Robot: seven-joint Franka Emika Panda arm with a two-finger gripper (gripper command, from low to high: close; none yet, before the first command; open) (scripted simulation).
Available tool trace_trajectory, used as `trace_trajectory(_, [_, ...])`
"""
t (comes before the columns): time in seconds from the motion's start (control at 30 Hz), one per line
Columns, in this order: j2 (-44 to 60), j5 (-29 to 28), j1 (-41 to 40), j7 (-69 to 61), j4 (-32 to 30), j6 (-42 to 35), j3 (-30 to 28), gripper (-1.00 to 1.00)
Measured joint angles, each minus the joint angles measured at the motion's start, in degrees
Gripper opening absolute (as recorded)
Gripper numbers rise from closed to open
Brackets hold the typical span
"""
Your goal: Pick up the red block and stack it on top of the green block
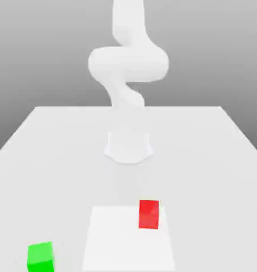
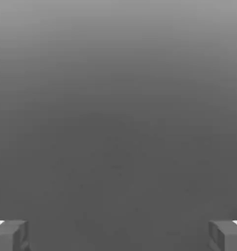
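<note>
The red block (image 1: 148, 214) is a small matte red cube on the white table (image 1: 215, 159), in front of the arm's base and slightly to the exterior view's right. The green block (image 1: 40, 257) is a cube of about the same size, near the table's front edge at the exterior view's left, well apart from the red one. In the hand view my gripper (image 2: 118, 235) is open: its two grey fingertips (image 2: 10, 235) stand far apart with nothing between them, against plain grey. Neither block touches the gripper.
The white arm (image 1: 128, 64) rises from its round base (image 1: 128, 147) at the table's middle and leaves the exterior view at the top. A paler white rectangular patch (image 1: 120, 244) lies on the table under the red block.
</note>
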Motion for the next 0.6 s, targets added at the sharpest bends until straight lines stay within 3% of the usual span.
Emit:
trace_trajectory(0.37, [22.2, -1.6, -1.1, 7.2, -16.3, 14.7, 5.3, 0.00])
trace_trajectory(0.6, [38.7, 0.8, 0.2, 9.7, -27.0, 25.8, 7.0, 0.00])
